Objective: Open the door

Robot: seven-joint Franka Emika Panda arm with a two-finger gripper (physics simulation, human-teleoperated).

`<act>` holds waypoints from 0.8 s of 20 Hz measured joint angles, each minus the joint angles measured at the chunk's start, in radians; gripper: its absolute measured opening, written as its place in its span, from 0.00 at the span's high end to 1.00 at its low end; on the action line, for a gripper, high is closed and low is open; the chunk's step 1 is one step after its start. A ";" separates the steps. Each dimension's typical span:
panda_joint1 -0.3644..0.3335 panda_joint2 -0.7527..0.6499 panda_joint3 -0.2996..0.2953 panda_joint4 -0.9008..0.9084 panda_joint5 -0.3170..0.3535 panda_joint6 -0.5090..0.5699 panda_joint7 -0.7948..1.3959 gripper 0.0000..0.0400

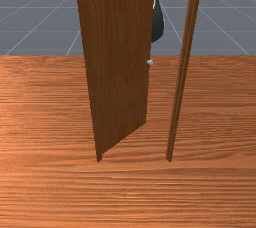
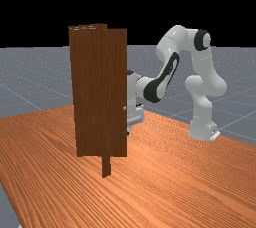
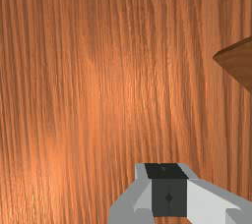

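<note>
Beside the brown wooden door panel (image 1: 116, 62), arm side, hangs the white-and-grey two-finger gripper (image 3: 167, 171), tips together, gripping nothing. Panel stands ajar, angled from the slim brown frame post (image 1: 182, 72). Closed tips likely suit nudging, not grasping the small silver knob (image 1: 150, 62).

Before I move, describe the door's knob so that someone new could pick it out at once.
Start with the tall brown door standing on the orange-brown table. In the front view, follow its upright edge on the side toward the narrow, separate post to the knob. It is tiny and pale grey, unlike the dark wood of door and post.
</note>
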State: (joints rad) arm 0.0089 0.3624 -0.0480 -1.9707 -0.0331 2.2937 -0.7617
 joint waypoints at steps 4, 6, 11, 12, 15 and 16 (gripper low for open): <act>0.000 -0.176 -0.005 -0.257 -0.009 0.063 0.001 1.00; 0.000 -0.244 -0.008 -0.360 -0.014 0.143 0.024 1.00; -0.007 -0.254 -0.013 -0.380 -0.019 0.178 -0.002 1.00; -0.002 -0.247 -0.013 -0.363 -0.017 0.144 0.066 1.00; 0.061 -0.240 0.018 -0.349 -0.009 0.126 0.441 1.00; 0.097 -0.230 0.037 -0.334 -0.006 0.118 0.589 1.00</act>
State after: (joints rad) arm 0.1060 0.1324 -0.0108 -2.3048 -0.0389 2.4115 -0.1725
